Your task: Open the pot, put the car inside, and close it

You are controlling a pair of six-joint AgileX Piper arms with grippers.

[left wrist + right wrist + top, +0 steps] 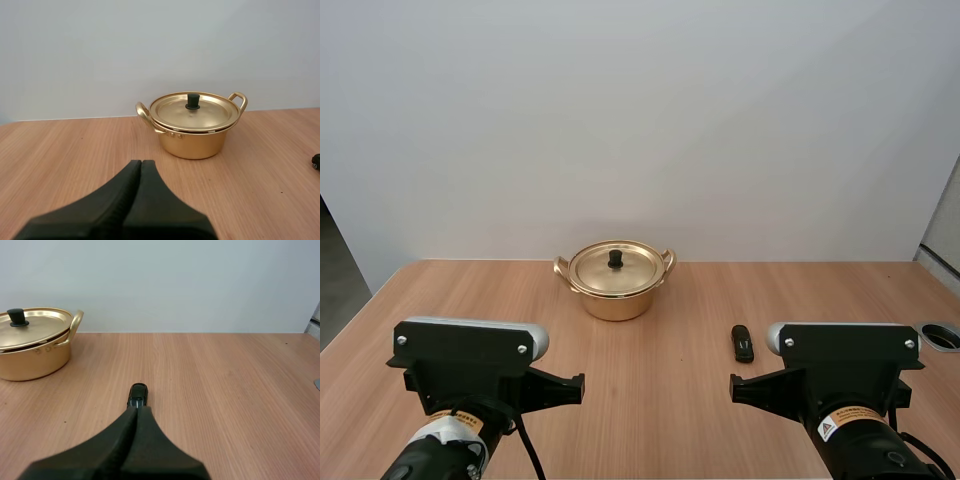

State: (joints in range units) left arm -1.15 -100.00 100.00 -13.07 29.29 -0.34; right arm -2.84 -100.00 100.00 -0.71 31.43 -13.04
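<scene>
The left gripper point(141, 163) and right gripper point(137, 410) hold their jaws pressed together on nothing, the closed pot point(195, 142) well ahead of the left across bare table point(60, 150), the car point(138, 393) just ahead of the right.

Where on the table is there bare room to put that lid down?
Bare wood runs left of the pot to the edge of the table, and in front of it between the left arm and the right arm. Right of the pot is free down to the toy car; only there is it tight.

Left claw point(141, 165) closed into one wedge, gold pot point(192, 137) beyond, lid point(194, 111) on
</scene>
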